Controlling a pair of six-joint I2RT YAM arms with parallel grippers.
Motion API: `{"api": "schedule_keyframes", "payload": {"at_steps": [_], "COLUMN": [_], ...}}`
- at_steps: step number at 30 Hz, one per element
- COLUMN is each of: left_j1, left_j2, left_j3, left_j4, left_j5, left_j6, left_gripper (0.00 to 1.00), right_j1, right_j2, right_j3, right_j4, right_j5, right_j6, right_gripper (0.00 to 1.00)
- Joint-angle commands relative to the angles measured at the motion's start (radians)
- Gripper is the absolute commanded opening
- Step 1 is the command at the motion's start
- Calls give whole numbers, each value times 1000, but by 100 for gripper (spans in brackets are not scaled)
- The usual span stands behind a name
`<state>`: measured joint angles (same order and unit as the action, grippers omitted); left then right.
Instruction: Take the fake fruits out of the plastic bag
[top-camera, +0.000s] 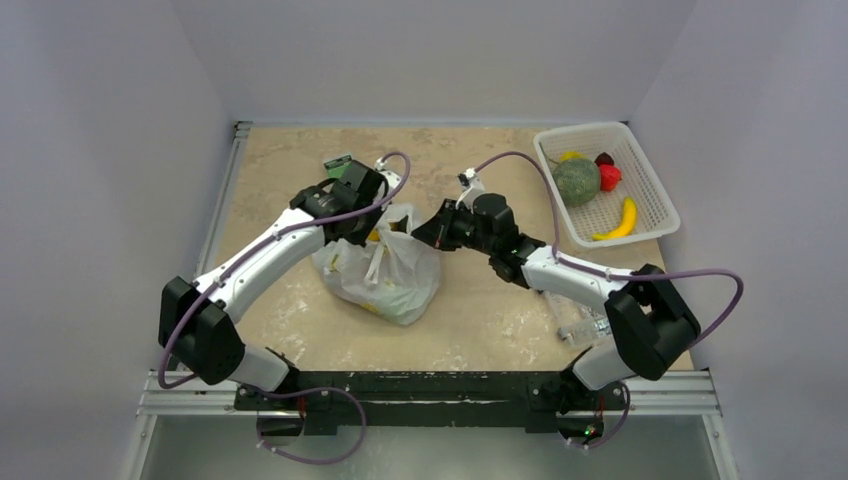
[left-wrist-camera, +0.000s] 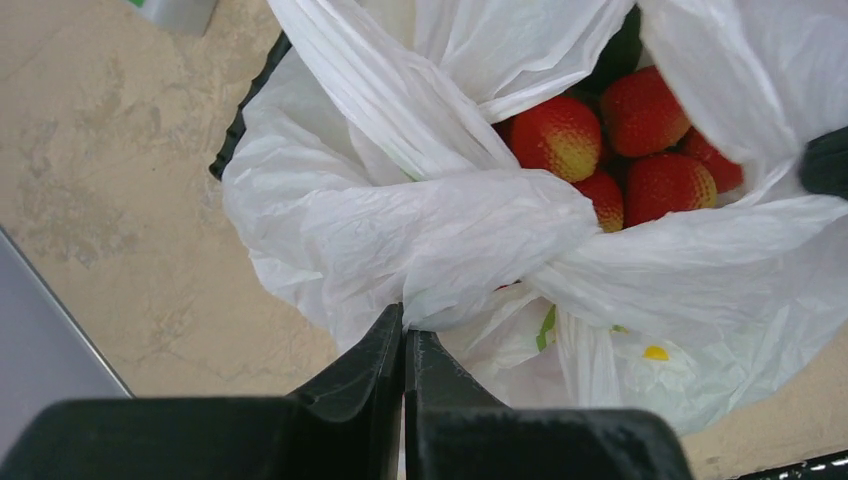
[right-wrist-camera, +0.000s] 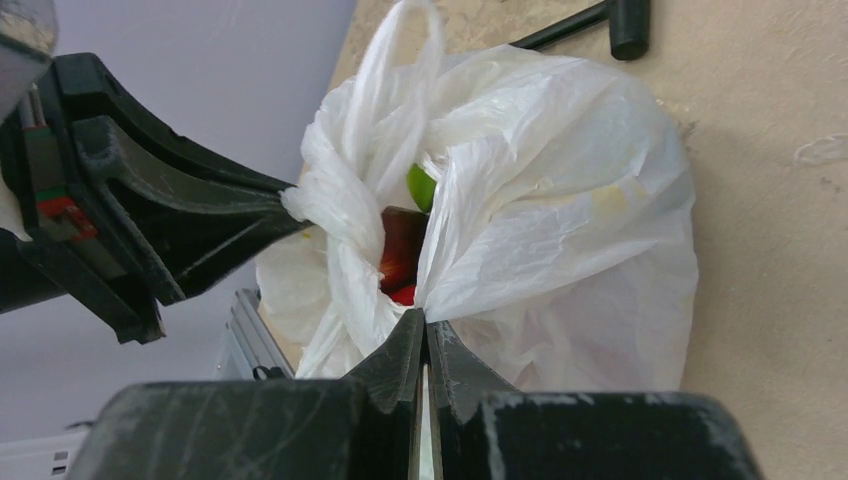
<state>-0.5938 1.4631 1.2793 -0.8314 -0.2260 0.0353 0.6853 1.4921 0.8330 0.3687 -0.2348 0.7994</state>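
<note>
The plastic bag (top-camera: 388, 278) is sitting near the middle of the bench (top-camera: 490, 325).
The left jaws and the right jaws are each gripping a fold of its mouth, closed tight; red strawberries (left-wrist-camera: 557, 135) are lying inside.

Folds of the plastic bag (left-wrist-camera: 420, 230) hid most of the strawberries (left-wrist-camera: 640, 150). The left arm (top-camera: 270, 250) covered part of a green object (top-camera: 338, 165) near the far edge of the desk (top-camera: 480, 320); its kind was unclear.

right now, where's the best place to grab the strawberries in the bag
Probably the most exposed strawberry, pinched across its rounded sides, coming straight down through the open mouth of the plastic bag: the red cluster lies uncovered there, while film wraps every other side.
</note>
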Motion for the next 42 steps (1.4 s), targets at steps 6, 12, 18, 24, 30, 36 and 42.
{"api": "schedule_keyframes", "payload": {"at_steps": [6,12,18,24,30,36,42], "left_j1": [94,162,177,175,173,91,16], "left_j2": [-93,-157,-216,-224,-220,-371,-580], "left_j3": [4,-4,-29,-34,-16,-108,-242], "left_j4": [23,45,97,107,88,187,316], "left_j5": [-211,-298,-214,-141,-72,-64,23], "left_j6": [-70,-123,-108,-95,-88,41,153], "left_gripper": [0,0,0,0,0,64,76], "right_j1": [-92,-205,-237,-229,-173,-72,-17], "right_j2": [-78,-113,-130,-157,-208,-227,-258], "right_j3": [-55,-128,-107,-3,96,145,106], "right_j4": [-40,-65,-200,-351,-421,-412,-272], "right_j5": [-76,-166,-142,-83,-8,-4,-112], "right_j6": [-28,-31,-177,-330,-436,-428,-473], "right_gripper": [0,0,0,0,43,72,92]}}
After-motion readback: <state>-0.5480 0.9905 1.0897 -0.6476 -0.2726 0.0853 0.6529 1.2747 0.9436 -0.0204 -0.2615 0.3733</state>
